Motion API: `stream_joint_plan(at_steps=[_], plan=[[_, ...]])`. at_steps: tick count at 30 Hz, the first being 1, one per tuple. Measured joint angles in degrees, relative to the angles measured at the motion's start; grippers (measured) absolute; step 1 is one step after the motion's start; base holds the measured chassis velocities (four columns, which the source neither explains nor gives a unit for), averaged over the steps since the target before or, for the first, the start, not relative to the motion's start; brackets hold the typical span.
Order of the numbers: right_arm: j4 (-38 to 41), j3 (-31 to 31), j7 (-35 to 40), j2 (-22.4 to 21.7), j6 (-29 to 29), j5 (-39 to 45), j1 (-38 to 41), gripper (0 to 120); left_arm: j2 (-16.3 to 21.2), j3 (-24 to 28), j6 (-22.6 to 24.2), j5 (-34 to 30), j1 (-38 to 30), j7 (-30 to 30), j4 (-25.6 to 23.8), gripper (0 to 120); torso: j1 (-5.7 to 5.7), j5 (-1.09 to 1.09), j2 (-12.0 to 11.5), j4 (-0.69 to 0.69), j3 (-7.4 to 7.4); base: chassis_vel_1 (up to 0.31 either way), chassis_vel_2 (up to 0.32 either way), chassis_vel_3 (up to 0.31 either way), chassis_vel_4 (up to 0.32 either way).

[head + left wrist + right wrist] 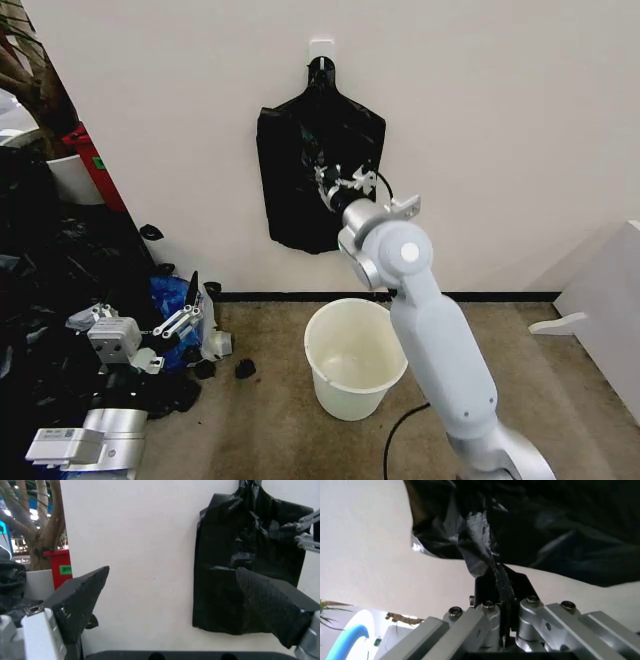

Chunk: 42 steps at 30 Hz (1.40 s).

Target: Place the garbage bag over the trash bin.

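The trash bin (pixel 351 358) is a round white bucket standing upright on the floor below a flat black bag pack (pixel 300 170) hung on a wall hook. My right gripper (pixel 324 187) is raised against the pack's front. In the right wrist view that gripper (pixel 500 580) is shut on a thin glossy fold of the garbage bag (pixel 479 560) at the pack's face. Low at the left, my left gripper (pixel 188 305) is open and holds nothing. The left wrist view shows its fingers (pixel 75 600) spread wide, facing the wall and the pack (pixel 240 573).
A heap of black and blue bags (pixel 60 290) covers the floor at the left. Behind it are a red container (pixel 92 160) and a plant. White box-shaped furniture (pixel 605 300) stands at the right. A black cable (pixel 398 432) hangs from my right arm, in front of the floor by the bin.
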Motion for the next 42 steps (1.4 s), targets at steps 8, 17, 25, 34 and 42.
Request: stream_joint_plan(at_steps=[8, 17, 25, 34, 42], plan=[[1.98, -1.12, -0.76, -0.38, -0.88, -2.05, -5.62, 0, -0.33, 0.25, -0.26, 0.83, 0.28, 0.12, 0.0, 100, 0.0, 0.0, 0.0, 0.0, 0.0, 0.0, 0.0, 0.0, 0.0], [3.5, -1.94, -1.72, -0.4, -1.46, -3.98, -11.06, 0, -0.43, 0.28, -0.35, 0.96, 0.43, 0.17, 0.0, 100, 0.0, 0.0, 0.0, 0.01, 0.0, 0.0, 0.0, 0.0, 0.0], [4.98, -2.45, -4.0, -0.46, -2.44, -6.58, -18.83, 0, -0.55, 0.43, -0.41, 1.0, 0.36, 0.2, 0.0, 100, 0.0, 0.0, 0.0, -0.01, 0.0, 0.0, 0.0, 0.0, 0.0], [5.88, -2.64, -5.65, -0.5, -2.92, -8.67, -24.23, 0, -0.52, 0.65, -0.52, 1.07, 0.16, 0.25, 0.05, 100, 0.0, 0.0, 0.0, 0.0, 0.0, 0.0, 0.0, 0.0, 0.0], [6.68, -2.52, -6.41, -0.7, -3.01, -9.95, -28.4, 0, -0.49, 0.79, -0.61, 1.03, -0.2, 0.25, 0.41, 100, 0.0, 0.0, 0.0, 0.0, 0.0, 0.0, 0.0, 0.0, 0.0]])
